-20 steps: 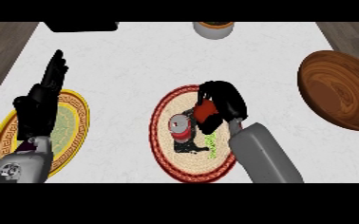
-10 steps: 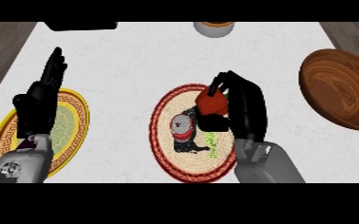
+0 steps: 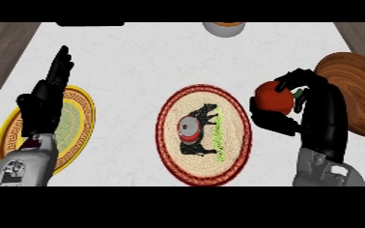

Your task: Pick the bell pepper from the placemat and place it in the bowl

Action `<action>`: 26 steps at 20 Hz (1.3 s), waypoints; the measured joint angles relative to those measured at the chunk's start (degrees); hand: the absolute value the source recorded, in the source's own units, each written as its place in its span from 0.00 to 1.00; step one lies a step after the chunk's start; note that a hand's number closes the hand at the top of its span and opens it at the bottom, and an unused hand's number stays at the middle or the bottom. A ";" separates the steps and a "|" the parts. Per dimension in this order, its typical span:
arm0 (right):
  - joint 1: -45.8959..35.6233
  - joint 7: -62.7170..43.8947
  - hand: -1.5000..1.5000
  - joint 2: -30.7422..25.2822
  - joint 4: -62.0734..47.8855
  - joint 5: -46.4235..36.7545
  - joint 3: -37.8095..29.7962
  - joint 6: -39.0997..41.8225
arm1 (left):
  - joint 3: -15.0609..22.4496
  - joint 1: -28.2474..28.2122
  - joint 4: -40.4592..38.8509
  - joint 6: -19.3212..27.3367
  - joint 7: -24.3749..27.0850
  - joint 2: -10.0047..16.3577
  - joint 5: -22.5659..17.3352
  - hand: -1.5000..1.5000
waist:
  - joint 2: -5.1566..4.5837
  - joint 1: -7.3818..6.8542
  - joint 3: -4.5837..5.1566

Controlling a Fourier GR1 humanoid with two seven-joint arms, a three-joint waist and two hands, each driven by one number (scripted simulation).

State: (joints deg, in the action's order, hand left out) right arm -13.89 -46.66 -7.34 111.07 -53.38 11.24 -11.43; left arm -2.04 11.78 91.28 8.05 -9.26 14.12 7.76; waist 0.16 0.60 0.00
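Note:
My right hand [image 3: 322, 107] is curled round a red bell pepper [image 3: 274, 97] with a green stem, holding it above the white counter. It hangs between the round woven placemat [image 3: 205, 131] and the brown wooden bowl [image 3: 345, 70] at the right edge. The placemat has a red rim and a black animal figure, and a small red and grey round object [image 3: 189, 128] lies on it. My left hand [image 3: 44, 99] rests open, fingers up, at the left side.
A yellow plate with a green centre [image 3: 77, 121] lies under my left hand at the left edge. A small grey and orange cup [image 3: 224, 27] stands at the counter's far edge. A dark object [image 3: 91, 23] sits at the far left.
My right hand lifted the bell pepper off the placemat and carried it rightward toward the wooden bowl. The left hand stayed where it was.

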 measured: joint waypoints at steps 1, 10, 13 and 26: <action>-0.23 1.70 1.00 -0.80 -1.03 1.55 -2.27 -0.78 | 0.18 -0.02 0.02 0.01 0.08 -0.26 0.18 0.50 | -0.04 -0.13 -0.01; 0.76 18.65 1.00 -10.15 -11.99 13.45 -20.05 -6.32 | 0.11 0.31 0.56 -0.05 -0.75 -0.77 1.21 0.50 | -0.24 -0.56 -0.05; -0.48 24.28 1.00 -13.28 -20.04 13.77 -23.74 -8.35 | -0.01 0.04 0.08 -0.59 0.39 -0.92 0.94 0.50 | -0.35 -0.85 -0.05; -11.96 46.00 1.00 -23.88 -62.37 14.21 -34.79 -18.75 | 0.72 0.70 1.65 -1.04 -1.28 -1.93 1.65 0.50 | -0.64 -2.08 -0.14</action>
State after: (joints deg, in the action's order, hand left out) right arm -25.84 -0.67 -31.22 48.69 -39.17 -23.55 -30.17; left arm -1.32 12.48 92.93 7.02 -10.54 12.19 9.41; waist -0.48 -1.49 -0.14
